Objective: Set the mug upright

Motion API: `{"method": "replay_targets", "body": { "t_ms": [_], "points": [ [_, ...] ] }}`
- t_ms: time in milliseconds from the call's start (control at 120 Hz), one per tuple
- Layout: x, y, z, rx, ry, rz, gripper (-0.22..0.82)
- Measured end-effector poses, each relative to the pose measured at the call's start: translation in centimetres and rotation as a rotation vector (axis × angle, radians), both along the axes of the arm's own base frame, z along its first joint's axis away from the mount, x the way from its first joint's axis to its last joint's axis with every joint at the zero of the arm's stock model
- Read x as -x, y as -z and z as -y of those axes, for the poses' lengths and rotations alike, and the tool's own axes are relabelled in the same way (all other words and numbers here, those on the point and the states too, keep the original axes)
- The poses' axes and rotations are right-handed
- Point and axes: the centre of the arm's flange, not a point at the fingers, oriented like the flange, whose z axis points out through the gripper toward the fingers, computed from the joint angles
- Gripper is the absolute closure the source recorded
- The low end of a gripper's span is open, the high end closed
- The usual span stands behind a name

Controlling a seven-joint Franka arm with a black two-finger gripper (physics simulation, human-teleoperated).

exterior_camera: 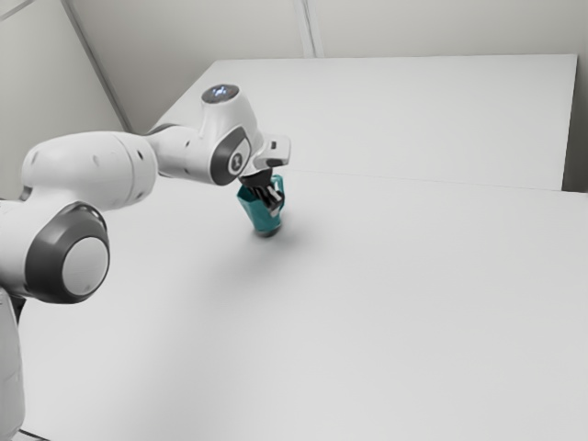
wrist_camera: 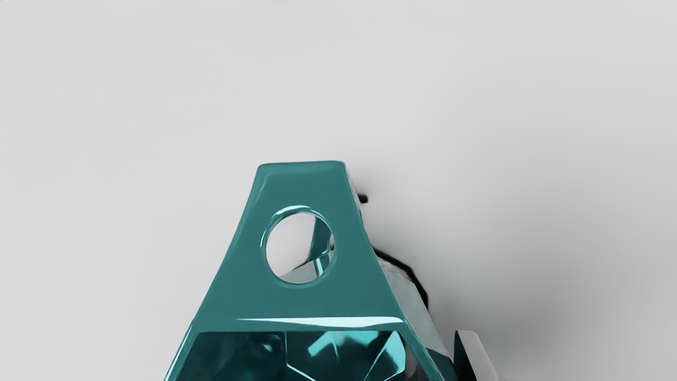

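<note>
In the exterior view the teal mug [exterior_camera: 258, 212] stands nearly upright with a slight lean, its dark base down and its handle on the exterior view's right. My gripper [exterior_camera: 274, 203] points down at the mug's upper part, overlapping it beside the handle. In the wrist view, the mug [wrist_camera: 296, 304] has its handle, with a round hole, pointing away from the hand, and part of its hollow inside shows. There the gripper [wrist_camera: 447, 366] is at the mug's side wall by the rim. Whether the base touches the table cannot be told.
The white table [exterior_camera: 367, 312] stretches around the mug and toward the exterior view's right. Behind it is another pale surface [exterior_camera: 413, 115], with pale walls beyond. A soft shadow lies beside the mug's base.
</note>
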Motion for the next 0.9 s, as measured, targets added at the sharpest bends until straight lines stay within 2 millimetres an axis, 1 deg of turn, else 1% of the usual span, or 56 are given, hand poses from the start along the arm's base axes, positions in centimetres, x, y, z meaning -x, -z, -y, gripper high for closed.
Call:
{"method": "replay_targets", "body": {
  "t_ms": [92, 200, 333, 383, 450, 533, 600, 667, 783, 850, 900],
  "points": [
    [-0.2, 0.6, 0.0, 0.008, -0.016, 0.011, 0.78],
    [-0.4, 0.7, 0.1, 0.015, -0.031, 0.024, 0.77],
    [-0.4, 0.5, 0.1, 0.022, -0.034, 0.03, 0.47],
    [-0.4, 0.2, 0.1, 0.023, -0.034, 0.033, 0.37],
    [-0.4, -0.6, 0.1, 0.024, -0.032, 0.043, 0.27],
    [-0.4, -1.7, 0.1, 0.025, -0.03, 0.056, 0.18],
    [-0.2, -3.1, 0.0, 0.028, -0.029, 0.062, 0.13],
    [0.2, -5.1, 0.0, 0.032, -0.029, 0.07, 0.1],
    [1.6, -10.3, -0.2, 0.043, -0.032, 0.086, 0.06],
    [2.6, -13.0, -0.5, 0.049, -0.037, 0.082, 0.04],
    [3.3, -14.5, -0.7, 0.052, -0.041, 0.072, 0.03]
  ]
}}
